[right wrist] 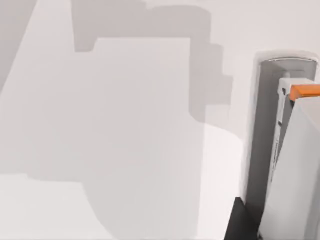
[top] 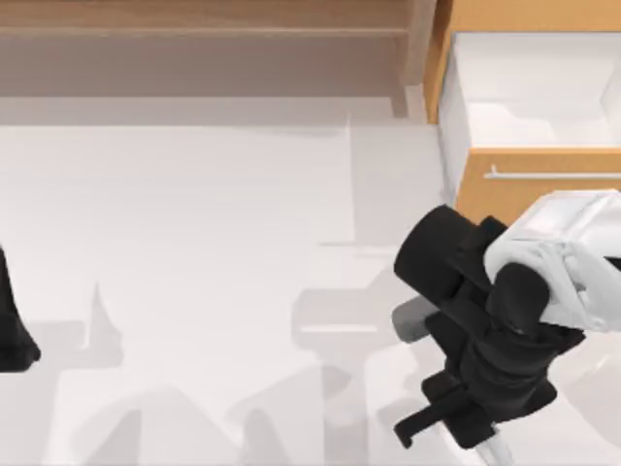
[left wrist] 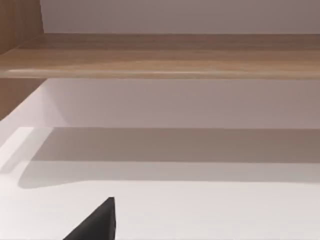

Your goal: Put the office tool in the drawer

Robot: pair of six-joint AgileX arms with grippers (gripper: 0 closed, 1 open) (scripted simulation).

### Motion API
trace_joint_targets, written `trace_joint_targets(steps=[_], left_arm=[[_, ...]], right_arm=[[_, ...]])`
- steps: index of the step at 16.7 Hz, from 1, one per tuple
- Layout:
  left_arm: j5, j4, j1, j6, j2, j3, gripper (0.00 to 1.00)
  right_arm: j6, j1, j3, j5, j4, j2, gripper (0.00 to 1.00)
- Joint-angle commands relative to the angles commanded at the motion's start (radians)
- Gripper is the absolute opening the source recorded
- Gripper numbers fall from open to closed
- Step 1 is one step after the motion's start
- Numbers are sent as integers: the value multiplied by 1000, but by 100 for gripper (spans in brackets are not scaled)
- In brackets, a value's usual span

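Drawer is sitting open at the far right of the surface. Right claw is hanging just in front of it; how wide, I cannot tell. Left arm is waiting at the left edge.

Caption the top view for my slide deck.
Right arm low at the table's right, below the open drawer; left arm parked at left.

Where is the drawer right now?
The drawer sits pulled open at the top view's upper right, just right of the long wooden shelf, above the right arm.

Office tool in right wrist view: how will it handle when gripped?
Slim office tool by the right gripper looks hard-shelled, so likely stiff. Its smooth sides and rounded end may slip or pivot in a grip. Much smaller than the drawer front, so probably light.
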Motion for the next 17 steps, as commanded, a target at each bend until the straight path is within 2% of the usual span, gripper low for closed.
trace_joint_targets(steps=[5,8,17], left_arm=[[0,0,0,0,0,0,100],[0,0,0,0,0,0,100],[0,0,0,0,0,0,100]], right_arm=[[1,0,2,-1,-3,0,0],[-43,-46,59,9,3,-12,0],[-189,-349,582,16,-58,56,0]])
